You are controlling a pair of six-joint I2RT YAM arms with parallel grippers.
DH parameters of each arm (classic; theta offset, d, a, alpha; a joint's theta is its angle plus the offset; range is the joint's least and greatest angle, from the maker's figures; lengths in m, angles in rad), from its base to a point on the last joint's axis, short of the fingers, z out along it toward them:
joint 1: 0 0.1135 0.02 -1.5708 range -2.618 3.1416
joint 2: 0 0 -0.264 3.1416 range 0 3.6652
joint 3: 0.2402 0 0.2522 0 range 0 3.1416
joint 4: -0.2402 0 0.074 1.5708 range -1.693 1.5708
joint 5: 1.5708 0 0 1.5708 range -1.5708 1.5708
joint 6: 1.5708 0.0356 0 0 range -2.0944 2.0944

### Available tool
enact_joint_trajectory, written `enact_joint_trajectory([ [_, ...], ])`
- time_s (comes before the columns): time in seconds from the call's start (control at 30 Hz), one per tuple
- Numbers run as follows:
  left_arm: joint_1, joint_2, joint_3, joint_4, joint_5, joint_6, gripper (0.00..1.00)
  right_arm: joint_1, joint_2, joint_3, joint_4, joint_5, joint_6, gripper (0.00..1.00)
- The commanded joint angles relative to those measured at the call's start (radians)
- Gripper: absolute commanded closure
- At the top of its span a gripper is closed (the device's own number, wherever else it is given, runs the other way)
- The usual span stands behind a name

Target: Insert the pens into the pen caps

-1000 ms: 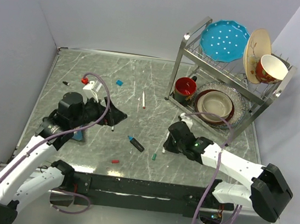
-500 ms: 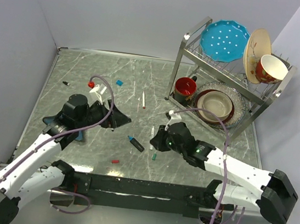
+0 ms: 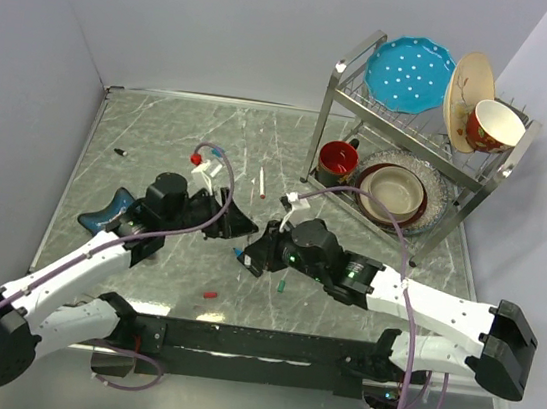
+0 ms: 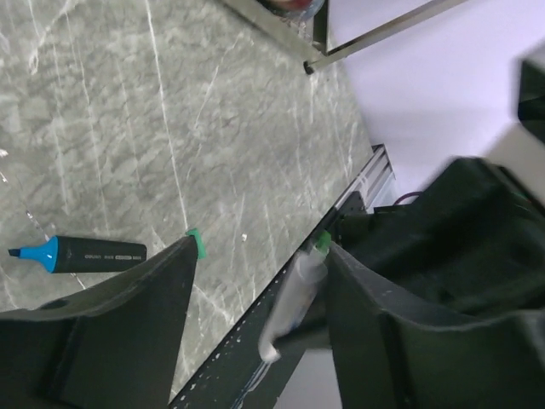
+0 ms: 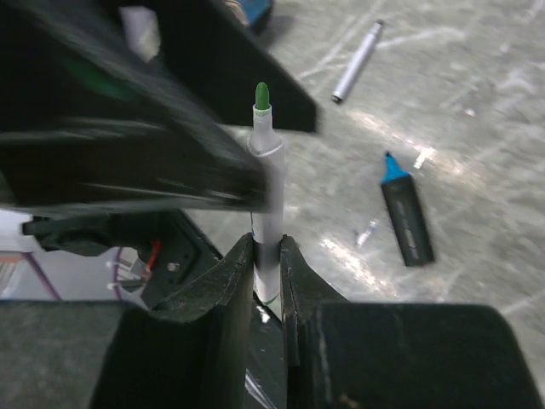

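Underneath everything, a grey marbled table (image 3: 162, 129) is seen. At its far right corner a metal wire dish rack (image 3: 331, 111) is stood, loaded with plates, bowls and a red mug. Both arms are reached inward, so that their tools are brought together near the middle of the table.

The left gripper (image 4: 261, 245) is held with its jaws well apart and nothing is gripped between them; bare table is seen through the gap. The right gripper (image 5: 266, 247) is closed tight on a thin white-barrelled pen with a green tip (image 5: 268, 183). The pen is clamped low on its barrel, with the uncapped tip pointed away from the fingers. From the left wrist, that green tip is seen just beside the inner face of one left finger; whether it is touched cannot be told.

A teal curved object (image 3: 106, 215) is laid on the table to the left of the left arm. A thicker black-barrelled marker with a blue tip (image 5: 406, 223) is laid flat and uncapped near the two grippers. A second thin white pen (image 3: 262, 183) is laid farther back, toward the rack.

A small green plastic cap (image 4: 196, 244) is seen on the table just beside the tip of the other left finger. A small red cap (image 3: 209, 295) is laid near the front edge, and a tiny black cap (image 3: 119, 152) well apart at the far left.
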Motion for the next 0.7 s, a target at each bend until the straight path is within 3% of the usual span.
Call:
enact_joint_trajectory([
  [0.0,-0.030,0.029,0.050,0.027,-0.048,0.019,0.41,0.028,0.007,0.060,0.053,0.043,0.007,1.00],
  [0.07,-0.035,0.030,0.047,0.033,-0.040,0.018,0.60,0.037,0.013,0.064,0.056,0.043,0.009,1.00],
  [0.1,-0.037,0.027,0.041,0.036,-0.033,0.018,0.77,0.040,0.013,0.064,0.055,0.040,0.012,1.00],
  [0.17,-0.037,0.009,0.033,0.045,-0.026,0.008,0.95,0.042,0.010,0.049,0.065,0.028,0.018,0.96],
  [0.2,-0.037,0.001,0.026,0.058,-0.016,0.005,0.99,0.042,0.006,0.040,0.073,0.019,0.028,0.88],
  [0.3,-0.037,-0.026,0.021,0.087,0.015,-0.012,0.99,0.042,-0.025,-0.022,0.136,-0.029,0.051,0.69],
  [0.37,-0.037,-0.031,0.025,0.094,0.047,-0.021,0.99,0.040,-0.051,-0.063,0.180,-0.057,0.062,0.63],
  [0.67,-0.038,-0.017,0.044,0.113,0.138,-0.027,0.99,0.042,-0.093,-0.100,0.185,-0.115,0.084,0.68],
])
